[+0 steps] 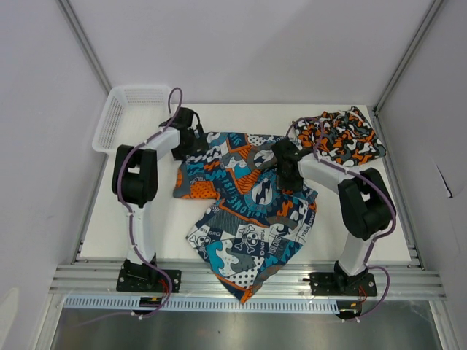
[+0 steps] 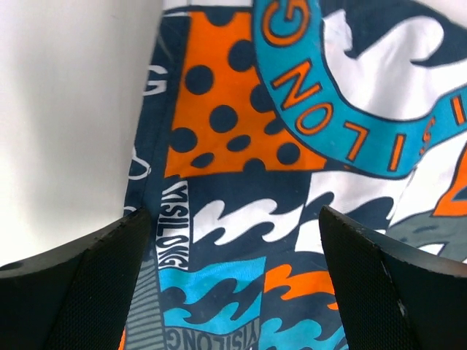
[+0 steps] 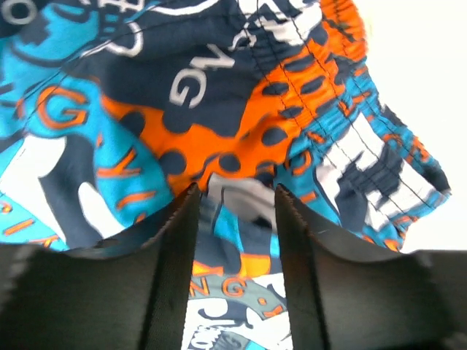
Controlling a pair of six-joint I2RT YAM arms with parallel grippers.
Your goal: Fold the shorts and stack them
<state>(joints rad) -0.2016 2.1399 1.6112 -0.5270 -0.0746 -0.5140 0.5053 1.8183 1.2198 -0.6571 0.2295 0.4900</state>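
Judging where the next fold starts

Taking the table [image 1: 109,219] first: carries both garments and, at its far left corner, a white mesh basket [image 1: 124,109]. Finds the cartoon-print shorts [image 1: 248,211] opened out across the middle, long axis slanting from the far left towards the near edge, with the nearest corner hanging over that edge. Leaves the camouflage shorts [image 1: 343,138] bunched in the far right corner, just apart from the cartoon pair and touched by neither arm.

Brackets the cartoon pair from both sides. Puts the left gripper [image 1: 195,142] over the far left end of the fabric, jaws spread as wide as they go and holding nothing; shows printed cloth between them in the left wrist view [image 2: 233,219], with bare table just to the left. Puts the right gripper [image 1: 284,175] on the right half of the same pair, beside the gathered elastic waistband [image 3: 343,65]. Shows its jaws partly parted in the right wrist view [image 3: 237,193], with a ridge of cloth just beyond the tips and nothing clearly pinched.

Reads, as a judgement, as mid-fold on the first pair, with stacking not yet begun. Favours the right arm for the waistband, lying just to its right, and the left arm for the far left end; calls for gathering the overhanging corner before folding along the slant.
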